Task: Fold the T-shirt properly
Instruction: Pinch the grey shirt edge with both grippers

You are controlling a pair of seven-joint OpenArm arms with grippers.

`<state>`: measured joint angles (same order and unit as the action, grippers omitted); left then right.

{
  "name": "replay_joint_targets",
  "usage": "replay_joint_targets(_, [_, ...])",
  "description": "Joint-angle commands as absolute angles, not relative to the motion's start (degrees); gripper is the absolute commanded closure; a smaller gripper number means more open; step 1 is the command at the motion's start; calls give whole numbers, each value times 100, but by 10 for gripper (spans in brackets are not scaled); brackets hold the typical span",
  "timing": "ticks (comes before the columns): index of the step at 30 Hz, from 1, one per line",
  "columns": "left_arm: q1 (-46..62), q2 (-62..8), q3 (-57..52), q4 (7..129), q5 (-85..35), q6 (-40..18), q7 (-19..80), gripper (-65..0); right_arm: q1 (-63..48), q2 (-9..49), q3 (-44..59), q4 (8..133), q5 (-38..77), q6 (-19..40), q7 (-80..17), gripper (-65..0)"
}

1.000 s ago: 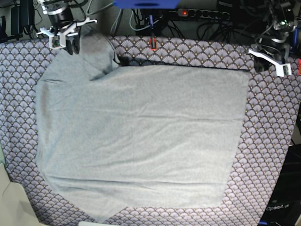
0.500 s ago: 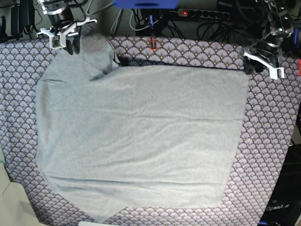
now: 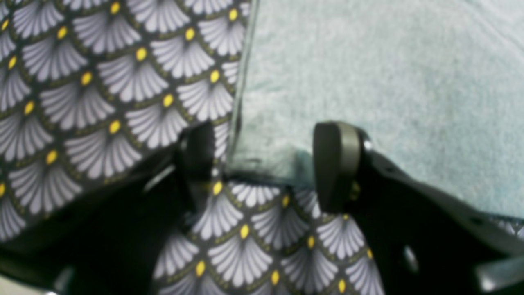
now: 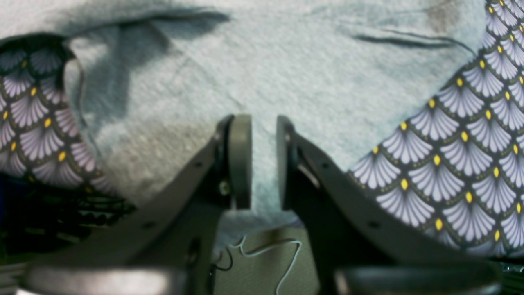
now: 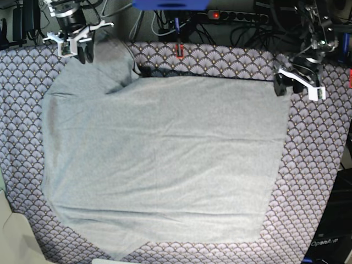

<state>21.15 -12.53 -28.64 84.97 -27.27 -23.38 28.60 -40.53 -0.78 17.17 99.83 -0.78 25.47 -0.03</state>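
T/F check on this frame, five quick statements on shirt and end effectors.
1. The T-shirt lies spread out on the patterned tablecloth. True.
2. The left end effector is clamped shut on the shirt. False: its jaws stand apart, straddling the shirt's corner.
3. The right end effector has shirt fabric between its narrow-set jaws. False: they hover empty above the shirt.
4. The shirt is already folded in half. False: it lies open, with only a sleeve area near the right end effector bunched.
5. In the base view, the left end effector sits at the shirt's near edge. False: it is at the far corner.
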Motion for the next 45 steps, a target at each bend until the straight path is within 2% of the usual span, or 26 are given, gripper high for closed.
replay_joint_targets(1, [2088, -1305, -2800, 8541, -2756, -2369, 2888, -375, -4101, -40, 1789, 10070, 4, 2545, 127, -129])
replay_joint_targets(6, [2105, -1305, -2738, 8549, -2756, -2360, 2888, -373, -4101, -40, 1851, 10070, 4, 2545, 119, -129])
replay_joint_targets(8, [2105, -1305, -2738, 8549, -2756, -2360, 2914, -340, -4101, -40, 1903, 10088, 4, 2545, 119, -129])
replay_joint_targets(10, [2114, -1305, -2756, 8549, -2756, -2360, 2923, -263, -4101, -48, 1965, 10088, 4, 2545, 119, -129])
replay_joint_targets(15, [2141, -1314, -2756, 8549, -2756, -2360, 2932, -17, -4101, -57, 2018, 10088, 4, 2545, 127, -129])
replay_joint_targets(16, [2141, -1314, -2756, 8549, -2756, -2360, 2941, 0, -4101, -57, 2026, 10088, 4, 2545, 145, -128])
replay_joint_targets(24, [2149, -1349, -2800, 8549, -2756, -2360, 2941, 0, -4101, -251, 2220, 10105, 31, 2545, 110, -138])
replay_joint_targets(30, [2158, -1358, -2800, 8549, -2756, -2360, 2941, 0, -4101, -505, 2273, 10105, 136, 2554, 119, -263])
replay_joint_targets(33, [2158, -1358, -2800, 8549, -2756, -2360, 2941, 0, -4119, -488, 2281, 10097, 514, 2554, 101, -298])
replay_joint_targets(45, [2167, -1508, -2791, 8558, -2756, -2360, 2941, 0, -3873, -497, 2475, 9455, 716, 2554, 92, -311])
